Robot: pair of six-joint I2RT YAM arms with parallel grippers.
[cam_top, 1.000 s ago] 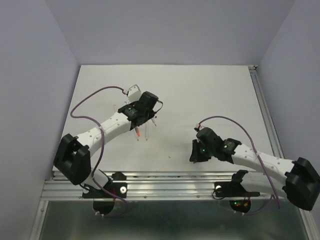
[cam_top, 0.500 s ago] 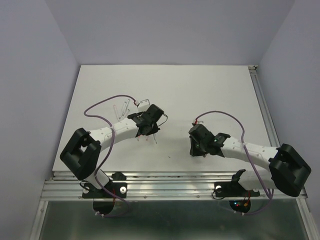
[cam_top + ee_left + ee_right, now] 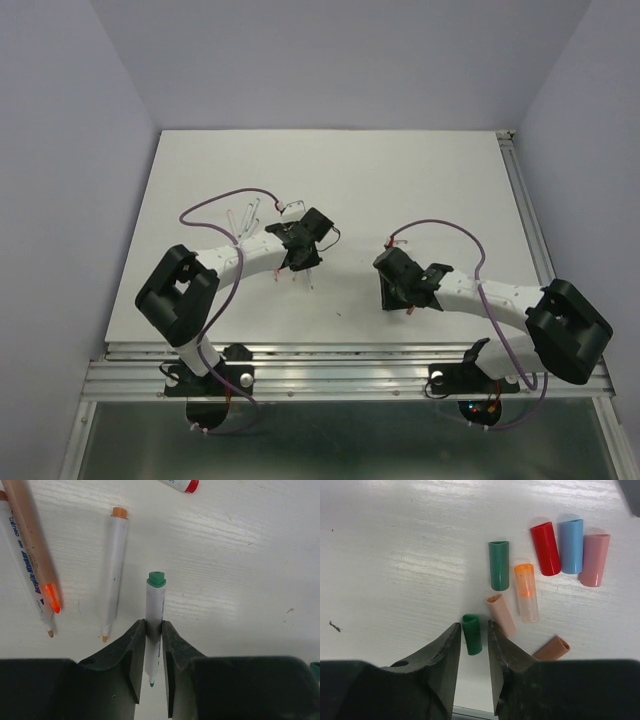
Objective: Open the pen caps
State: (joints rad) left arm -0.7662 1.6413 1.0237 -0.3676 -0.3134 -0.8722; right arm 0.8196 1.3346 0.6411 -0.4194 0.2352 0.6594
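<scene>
Two arms low over table [image 3: 400,180] in top view: left gripper [image 3: 302,262] near spare pens [image 3: 250,213], right gripper [image 3: 405,300] well apart.

Left wrist: fingers [image 3: 131,645] opening over green-ended pen [image 3: 155,597] (tip bare).

Right wrist: pen caps [image 3: 546,549] clustered on table, dark green cap [image 3: 472,634] between close-set fingers [image 3: 447,650]. Pinched or loose, can't tell.

Over the last second the left claw [image 3: 154,645] drew nearer and slightly rightward over the tabletop [image 3: 400,180], its arm folding in toward its base. The right claw [image 3: 472,635] edged leftward, its elbow swinging inward.
</scene>
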